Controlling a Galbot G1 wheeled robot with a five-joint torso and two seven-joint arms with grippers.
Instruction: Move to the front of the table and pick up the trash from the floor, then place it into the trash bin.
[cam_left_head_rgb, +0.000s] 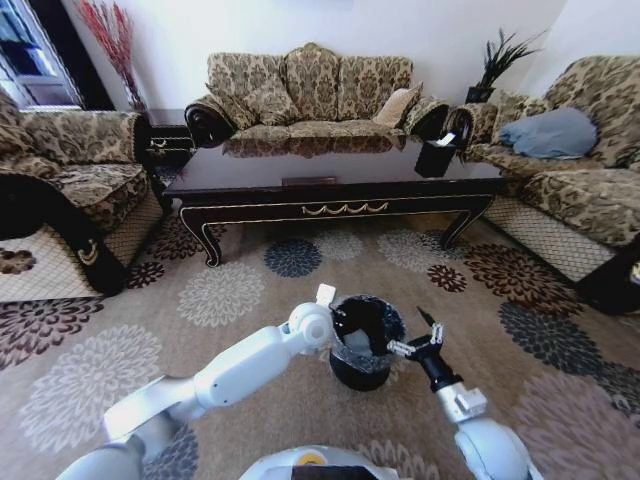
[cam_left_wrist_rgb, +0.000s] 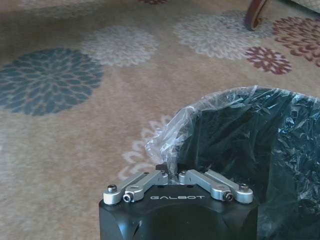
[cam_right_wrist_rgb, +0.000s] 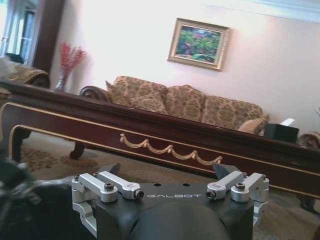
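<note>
trash bin (cam_left_head_rgb: 364, 340) between left gripper (cam_left_head_rgb: 334, 312), right gripper (cam_left_head_rgb: 418, 338)

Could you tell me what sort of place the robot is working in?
Most likely a home living room: patterned sofas ring a low dark table on a flower-patterned carpet, and a framed painting hangs on the wall.
</note>
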